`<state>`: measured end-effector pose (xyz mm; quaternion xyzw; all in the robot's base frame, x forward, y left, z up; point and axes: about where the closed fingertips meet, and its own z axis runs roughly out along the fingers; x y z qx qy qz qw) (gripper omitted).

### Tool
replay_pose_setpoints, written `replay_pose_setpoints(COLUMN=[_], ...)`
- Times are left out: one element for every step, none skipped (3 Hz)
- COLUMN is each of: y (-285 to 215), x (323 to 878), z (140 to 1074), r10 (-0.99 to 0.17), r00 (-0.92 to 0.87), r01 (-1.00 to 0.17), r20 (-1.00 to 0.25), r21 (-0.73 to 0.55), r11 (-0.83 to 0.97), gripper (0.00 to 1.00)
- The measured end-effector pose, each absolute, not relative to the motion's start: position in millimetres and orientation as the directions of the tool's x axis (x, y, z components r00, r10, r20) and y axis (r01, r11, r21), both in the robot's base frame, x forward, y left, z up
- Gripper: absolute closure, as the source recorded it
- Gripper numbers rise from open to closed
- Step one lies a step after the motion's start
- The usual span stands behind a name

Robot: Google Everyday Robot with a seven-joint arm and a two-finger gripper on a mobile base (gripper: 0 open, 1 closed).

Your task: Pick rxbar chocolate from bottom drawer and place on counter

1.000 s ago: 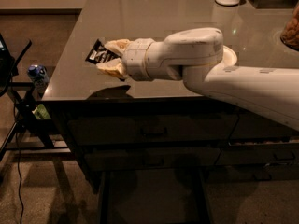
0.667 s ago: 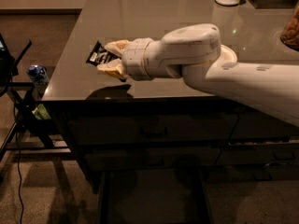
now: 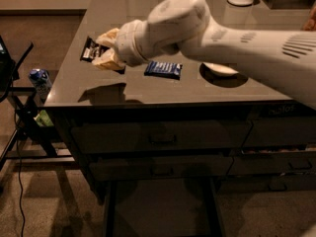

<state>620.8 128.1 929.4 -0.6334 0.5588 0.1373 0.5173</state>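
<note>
Glossy grey surface fills the upper half of the view, with dark drawers under its front edge, all of them looking pushed in. The white arm reaches in from 3 o'clock and ends at the gripper, which hangs over the left part of the surface, near its 9 o'clock edge. The jaws are clenched on the rxbar, one tan finger above it and one below, so the bar is carried flat between them. It is clear of the top, not grazing it. A dark shadow lies on the surface at 6 o'clock from the gripper, which suggests the bar is held a little above the top.

The rxbar's long axis runs roughly from 10 o'clock to 4 o'clock. Its free end, with the white print, sticks out toward 10 o'clock, and the other end is hidden in the jaws. Gripping one end leaves most of the wrapper free to lie flat once let go.

A blue bar lies at 3 o'clock from the gripper, apart from it, and a white plate sits further along. By my reading the fetch is done and only the set-down remains.
</note>
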Motion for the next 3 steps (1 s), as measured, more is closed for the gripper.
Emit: replay_pose_setpoints(y=[130.3,122.8,134.5], x=[626.3,628.6,632.6], z=[922.1,913.1,907.1], r10=[-0.637,-0.671,-0.654], r00=[0.429,0.496,0.486], r01=[-0.818,-0.774,-0.802], r20=[-0.640,-0.551,-0.580], r21=[-0.574,-0.630,-0.593], r11=[0.025,-0.055,-0.070], gripper=[1.00,1.00,1.00])
